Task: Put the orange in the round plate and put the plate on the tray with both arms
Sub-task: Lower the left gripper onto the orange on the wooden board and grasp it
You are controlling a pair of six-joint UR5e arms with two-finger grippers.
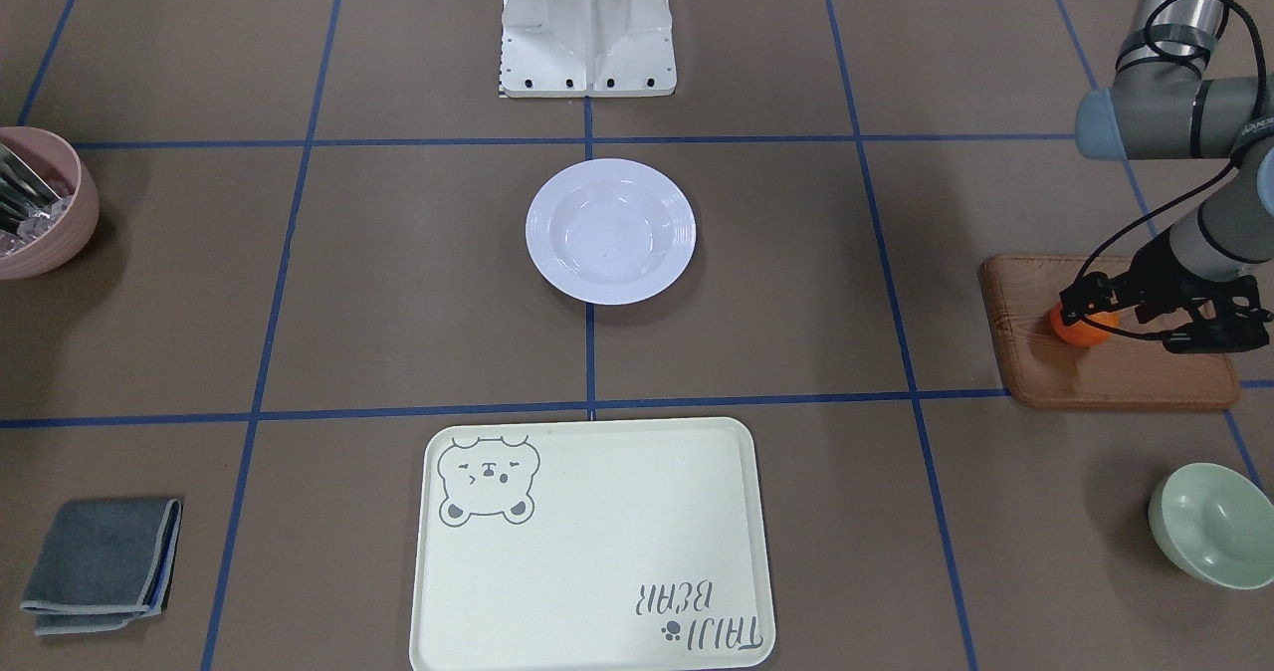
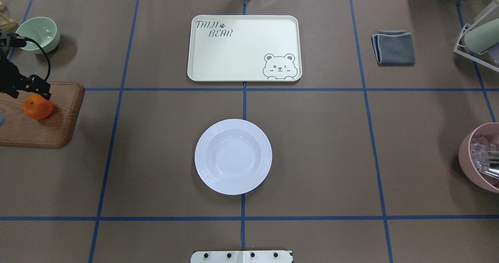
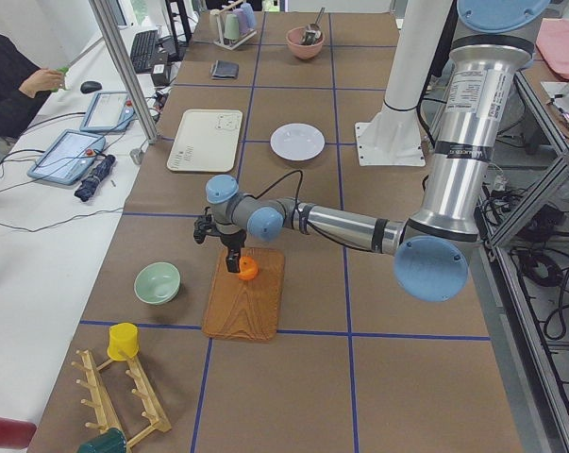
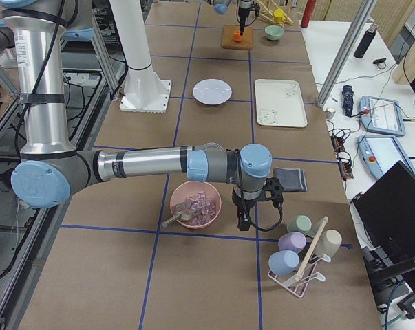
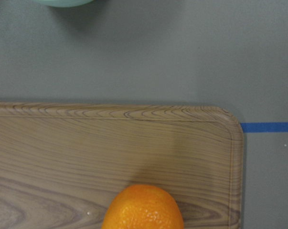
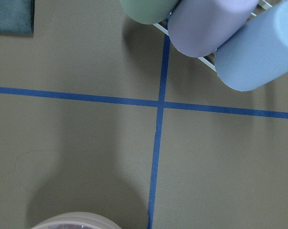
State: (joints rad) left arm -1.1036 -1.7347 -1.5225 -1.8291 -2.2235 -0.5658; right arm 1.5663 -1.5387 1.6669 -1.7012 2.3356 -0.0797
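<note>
- Wooden board holds the orange.
- Left gripper hangs just over it, spread.
- Right gripper near pink bowl: spread or pressed together, I cannot tell.

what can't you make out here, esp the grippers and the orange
- Left gripper: touching the orange or not. Its black body overlaps the orange in the front-facing view, the overhead view's edge cuts it off, the wrist view shows no fingers.
- Right gripper: spread or pressed together. Only one view shows it, from the side.
- Pink bowl contents: cut by the edge in front-facing and overhead views, tiny elsewhere.
</note>
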